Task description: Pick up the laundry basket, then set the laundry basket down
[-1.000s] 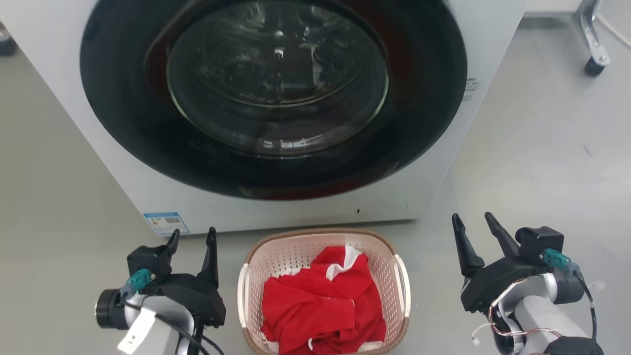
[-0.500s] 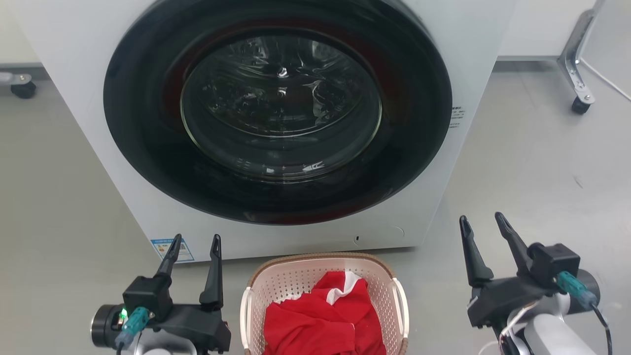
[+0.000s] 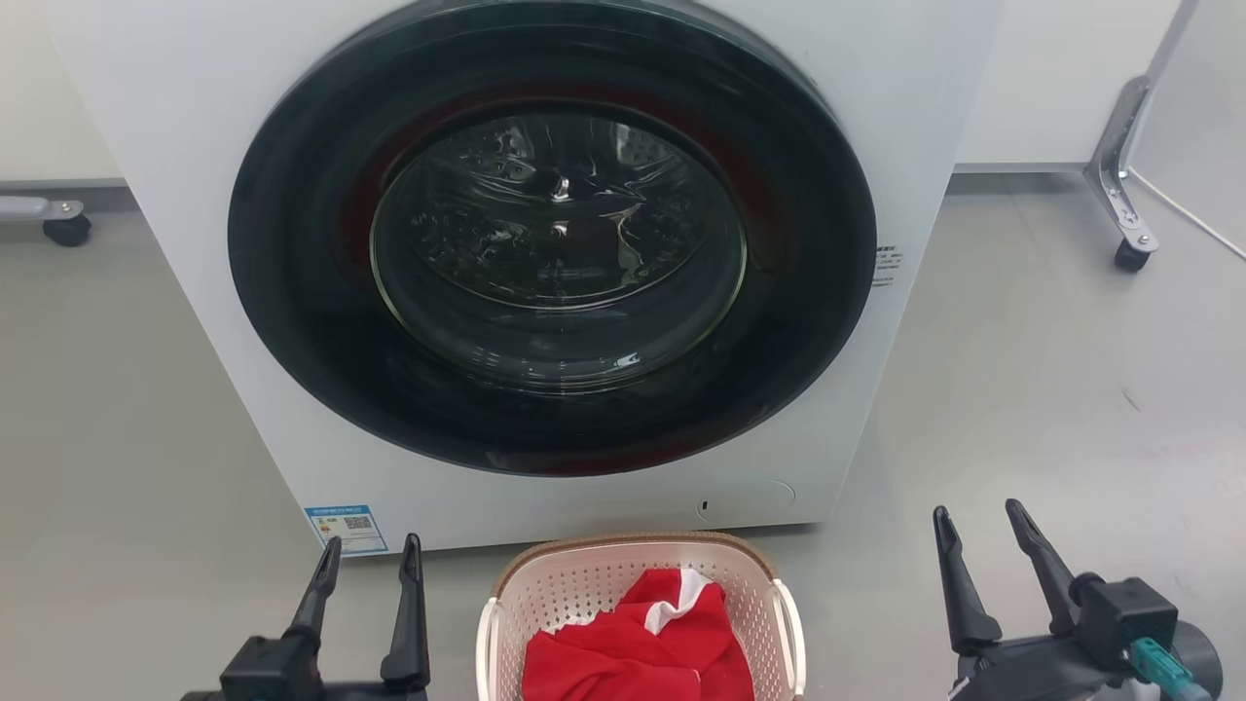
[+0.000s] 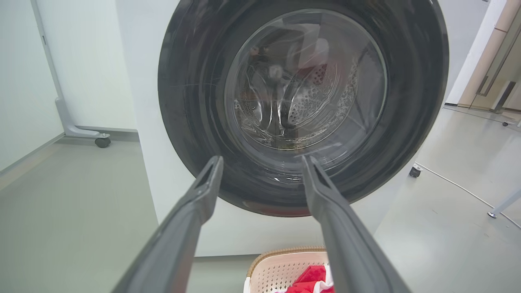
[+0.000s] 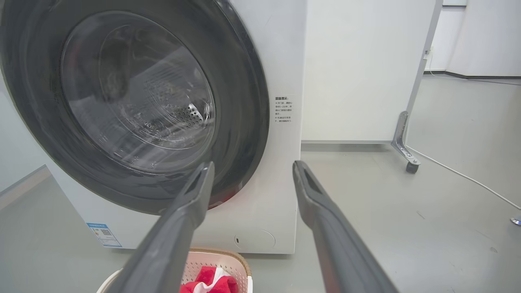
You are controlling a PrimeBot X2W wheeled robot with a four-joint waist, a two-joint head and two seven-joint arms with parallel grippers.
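Note:
The laundry basket [image 3: 584, 594] stands on the grey floor just in front of the washing machine, at the bottom middle of the head view. It is cream-white and perforated, with a brown woven-look rim and white side handles, and red cloth [image 3: 633, 652] lies inside. My left gripper [image 3: 370, 550] is open to the basket's left, apart from it. To the right of the basket my right gripper [image 3: 978, 521] is open as well, with nothing held. The basket [image 4: 281, 270] shows at the bottom of the left wrist view between the open left gripper [image 4: 262, 162], and the basket [image 5: 211, 260] sits low in the right wrist view beside the open right gripper [image 5: 252, 169].
The white washing machine [image 3: 175, 146] with its shut round dark door [image 3: 555, 243] rises right behind the basket. A castor leg [image 3: 1119, 214] of a white panel stands at the back right, another castor [image 3: 58, 224] at the back left. A cable [image 5: 460, 173] runs across the floor on the right.
The head camera has tilted up, so the whole picture shifted downward. Both grippers have sunk lower in the picture beside the basket and stay open; the basket has not visibly moved against the machine.

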